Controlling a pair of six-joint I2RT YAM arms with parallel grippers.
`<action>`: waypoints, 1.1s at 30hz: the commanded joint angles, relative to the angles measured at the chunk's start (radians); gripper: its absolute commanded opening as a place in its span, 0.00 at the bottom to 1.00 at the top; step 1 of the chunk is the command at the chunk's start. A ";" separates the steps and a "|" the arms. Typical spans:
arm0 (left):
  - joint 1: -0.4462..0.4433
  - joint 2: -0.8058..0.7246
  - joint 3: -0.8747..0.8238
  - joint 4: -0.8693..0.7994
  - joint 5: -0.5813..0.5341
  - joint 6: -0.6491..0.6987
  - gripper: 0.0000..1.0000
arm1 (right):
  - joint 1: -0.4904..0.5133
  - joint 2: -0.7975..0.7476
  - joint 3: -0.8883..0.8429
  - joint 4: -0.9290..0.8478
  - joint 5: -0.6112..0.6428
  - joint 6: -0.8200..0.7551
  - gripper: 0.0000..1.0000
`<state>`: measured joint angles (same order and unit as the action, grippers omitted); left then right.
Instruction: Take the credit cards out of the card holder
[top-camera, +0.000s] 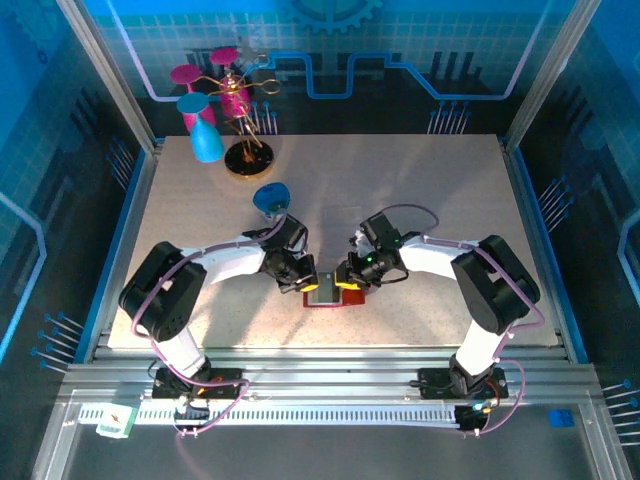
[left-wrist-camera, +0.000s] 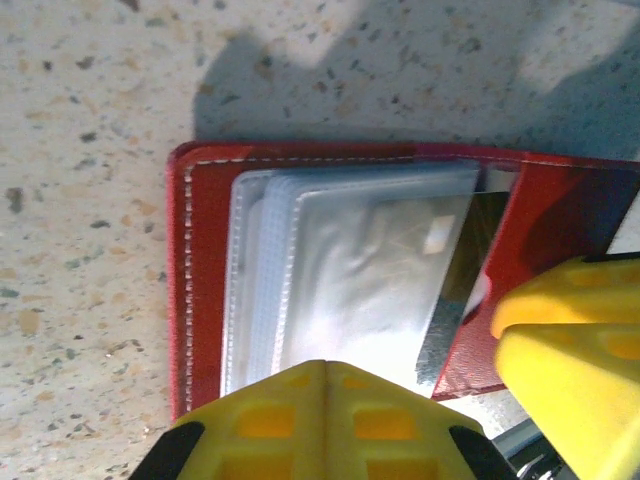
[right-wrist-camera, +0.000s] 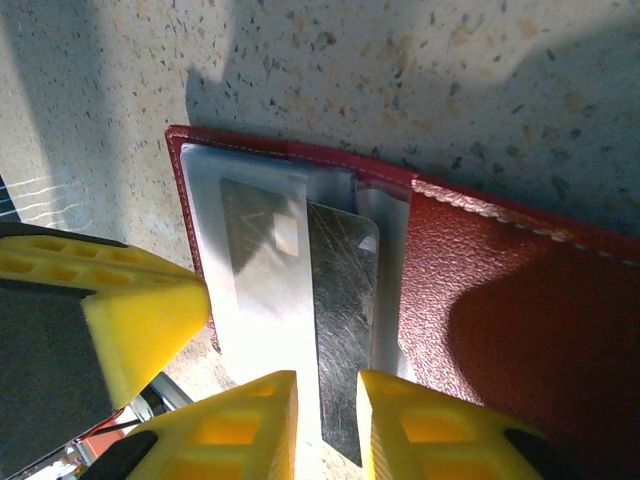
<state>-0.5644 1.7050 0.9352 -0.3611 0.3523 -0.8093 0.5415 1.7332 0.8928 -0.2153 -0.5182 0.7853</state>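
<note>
The red card holder (top-camera: 325, 298) lies open on the table between both grippers, its clear sleeves (left-wrist-camera: 340, 270) facing up. A dark grey credit card (right-wrist-camera: 345, 290) sticks out of the sleeves toward my right gripper (right-wrist-camera: 328, 385), which is part open around its free end. The same card shows as a dark strip (left-wrist-camera: 462, 270) in the left wrist view. My left gripper (left-wrist-camera: 325, 365) is shut, fingertips together at the near edge of the sleeves; whether it pinches a sleeve I cannot tell. From above, the left gripper (top-camera: 308, 283) and right gripper (top-camera: 345, 283) meet over the holder (right-wrist-camera: 480, 280).
A blue cup (top-camera: 205, 140) and a gold stand with pink glasses (top-camera: 240, 110) sit at the back left. A blue round piece (top-camera: 270, 197) lies just behind the left arm. The right gripper's yellow finger (left-wrist-camera: 570, 330) crowds the holder's right side.
</note>
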 joint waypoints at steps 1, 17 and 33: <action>-0.007 0.023 0.030 -0.058 -0.022 0.022 0.03 | -0.022 -0.002 -0.042 0.034 -0.032 0.007 0.23; -0.010 0.072 0.031 -0.056 -0.018 0.024 0.03 | -0.034 0.040 -0.085 0.149 -0.106 0.050 0.21; -0.013 0.082 0.040 -0.080 -0.025 0.031 0.03 | -0.047 0.035 -0.106 0.171 -0.106 0.068 0.15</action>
<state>-0.5663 1.7535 0.9733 -0.3809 0.3523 -0.8051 0.5133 1.7721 0.8028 -0.0456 -0.6117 0.8433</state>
